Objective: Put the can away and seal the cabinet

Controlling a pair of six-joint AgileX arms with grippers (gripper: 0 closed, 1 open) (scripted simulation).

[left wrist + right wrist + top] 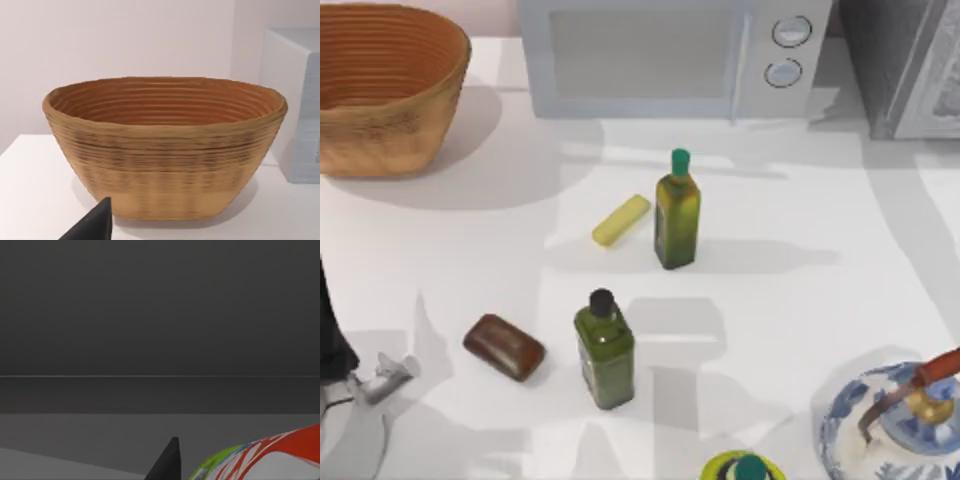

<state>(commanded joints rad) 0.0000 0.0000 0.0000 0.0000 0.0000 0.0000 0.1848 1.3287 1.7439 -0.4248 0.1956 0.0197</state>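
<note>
The can lies tilted close to the right wrist camera, red with white lettering and a yellow-green band. My right gripper is shut on it; one dark fingertip shows right beside the can. Ahead of it is a dark grey interior with a flat floor and back wall. The cabinet is the dark grey box at the table's far right corner. My left gripper rests parked and open at the table's near left edge, facing the woven basket.
A microwave stands at the back centre and the basket at the back left. Two olive-green bottles, a yellow bar and a brown block sit mid-table. A blue-and-white teapot is at the near right.
</note>
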